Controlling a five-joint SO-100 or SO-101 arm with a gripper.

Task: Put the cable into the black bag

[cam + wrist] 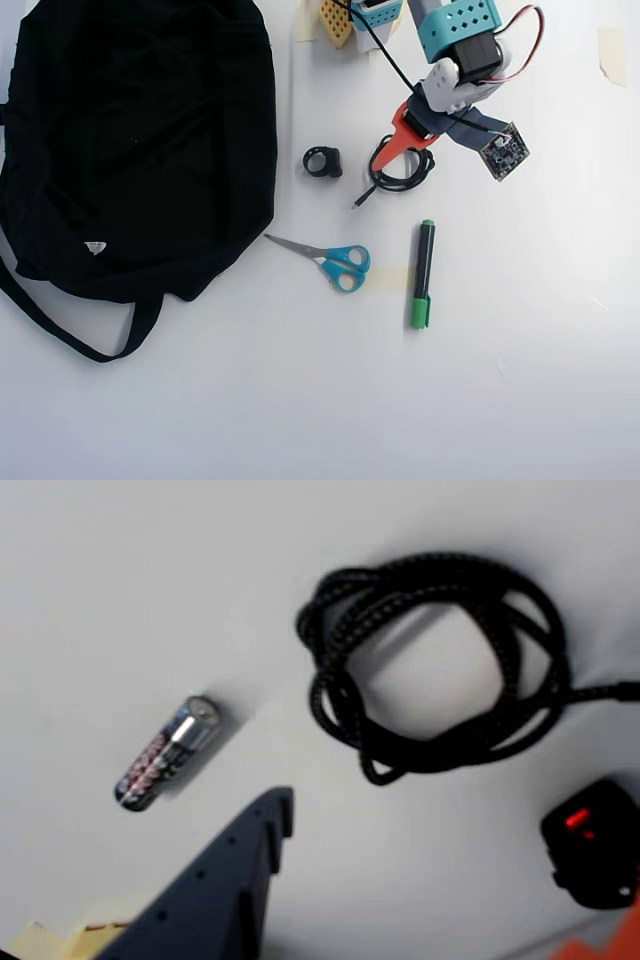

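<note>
Cable (402,172) is seen coiled on the table (520,380), under the fingers (400,150), which are spread open and hold nothing.

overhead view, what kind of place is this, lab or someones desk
Probably a hobbyist's desk or small home workbench, though that is a guess. A plain white table holds everyday things: blue-handled scissors, a green marker and a black bag. Bits of masking tape are stuck to its surface.
</note>
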